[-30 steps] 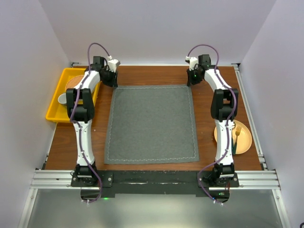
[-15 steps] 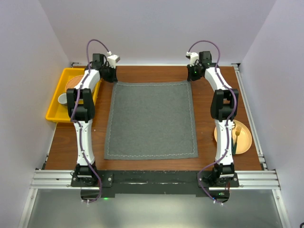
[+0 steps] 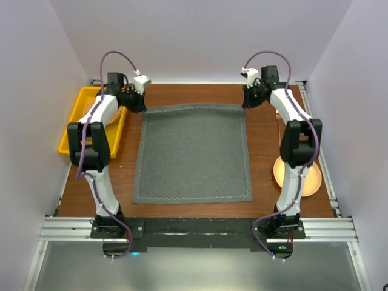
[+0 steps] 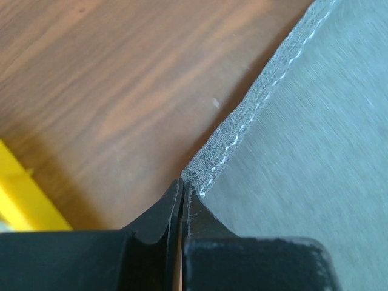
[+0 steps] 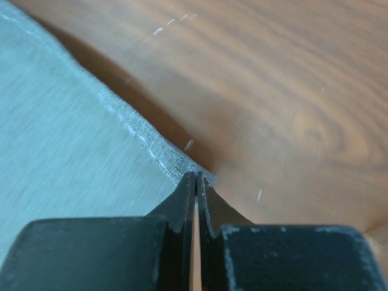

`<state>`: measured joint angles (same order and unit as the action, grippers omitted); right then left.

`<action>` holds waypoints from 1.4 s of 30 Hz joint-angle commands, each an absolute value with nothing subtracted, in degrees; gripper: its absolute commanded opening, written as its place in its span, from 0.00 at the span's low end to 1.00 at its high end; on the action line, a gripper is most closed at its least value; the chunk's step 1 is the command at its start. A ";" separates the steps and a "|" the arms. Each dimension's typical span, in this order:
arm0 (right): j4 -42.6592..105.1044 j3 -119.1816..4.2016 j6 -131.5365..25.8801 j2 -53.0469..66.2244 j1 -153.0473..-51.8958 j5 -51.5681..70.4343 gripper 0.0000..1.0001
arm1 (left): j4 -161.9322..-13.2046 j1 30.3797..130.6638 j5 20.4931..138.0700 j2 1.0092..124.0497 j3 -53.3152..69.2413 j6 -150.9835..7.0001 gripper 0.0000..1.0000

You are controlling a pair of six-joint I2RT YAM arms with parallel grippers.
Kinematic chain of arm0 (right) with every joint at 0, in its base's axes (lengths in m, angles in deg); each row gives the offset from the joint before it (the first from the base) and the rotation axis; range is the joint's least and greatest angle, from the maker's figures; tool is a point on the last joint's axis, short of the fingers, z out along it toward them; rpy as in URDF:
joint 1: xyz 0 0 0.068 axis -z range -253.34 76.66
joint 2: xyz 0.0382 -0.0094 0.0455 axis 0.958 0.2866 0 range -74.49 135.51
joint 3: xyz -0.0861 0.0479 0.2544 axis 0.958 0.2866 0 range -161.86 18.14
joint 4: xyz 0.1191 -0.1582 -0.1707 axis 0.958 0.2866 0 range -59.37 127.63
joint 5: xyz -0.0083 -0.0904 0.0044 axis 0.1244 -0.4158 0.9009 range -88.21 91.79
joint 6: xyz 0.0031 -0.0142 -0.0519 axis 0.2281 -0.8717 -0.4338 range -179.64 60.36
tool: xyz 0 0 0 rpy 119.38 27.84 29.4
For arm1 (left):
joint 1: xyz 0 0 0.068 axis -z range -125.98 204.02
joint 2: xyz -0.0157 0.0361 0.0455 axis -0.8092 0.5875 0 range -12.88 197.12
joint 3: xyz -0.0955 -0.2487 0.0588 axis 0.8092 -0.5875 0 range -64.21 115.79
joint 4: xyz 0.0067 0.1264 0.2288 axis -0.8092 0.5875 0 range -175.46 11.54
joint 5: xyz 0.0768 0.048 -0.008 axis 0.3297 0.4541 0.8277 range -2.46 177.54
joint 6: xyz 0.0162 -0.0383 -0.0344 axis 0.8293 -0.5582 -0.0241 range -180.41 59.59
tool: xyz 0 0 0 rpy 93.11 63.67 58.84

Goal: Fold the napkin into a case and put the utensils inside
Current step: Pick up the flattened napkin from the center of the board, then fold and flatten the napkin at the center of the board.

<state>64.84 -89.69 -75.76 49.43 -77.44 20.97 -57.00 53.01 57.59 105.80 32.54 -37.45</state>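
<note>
Top external view: left claw (image 3: 140, 107) and right claw (image 3: 246, 104) pinched far napkin (image 3: 193, 154) corners; folding barely begun, utensils unplaced

You see the napkin (image 3: 193, 154), a dark grey square cloth with a thin light stitched hem, lying open in the middle of the table (image 3: 264, 151). Its two far corners are pinched, one in the left gripper (image 4: 182, 193), one in the right gripper (image 5: 196, 182), and slightly lifted.
</note>
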 commanded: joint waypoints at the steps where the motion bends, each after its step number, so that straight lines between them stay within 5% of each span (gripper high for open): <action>1: 65.51 -79.70 -80.46 36.11 -77.56 24.02 0.00 | -54.02 52.26 53.97 93.33 22.04 -26.24 0.00; 8: 69.30 -61.68 -84.43 24.84 -81.33 22.46 0.00 | -47.50 52.53 53.27 80.39 3.93 -13.40 0.00; 15: 66.93 -54.98 -80.57 28.93 -86.18 18.76 0.00 | -49.78 53.05 54.40 80.28 -6.45 -17.95 0.00; 31: 71.93 -80.10 -81.79 49.08 -84.51 13.30 0.00 | -54.27 52.97 60.30 97.60 8.47 -30.18 0.00; 42: 76.68 -72.66 -85.22 33.64 -84.33 17.44 0.00 | -44.61 52.97 55.91 86.11 8.40 -21.93 0.00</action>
<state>74.00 -75.70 -83.39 43.13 -84.24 15.31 -49.54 53.03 58.18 94.43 9.86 -26.74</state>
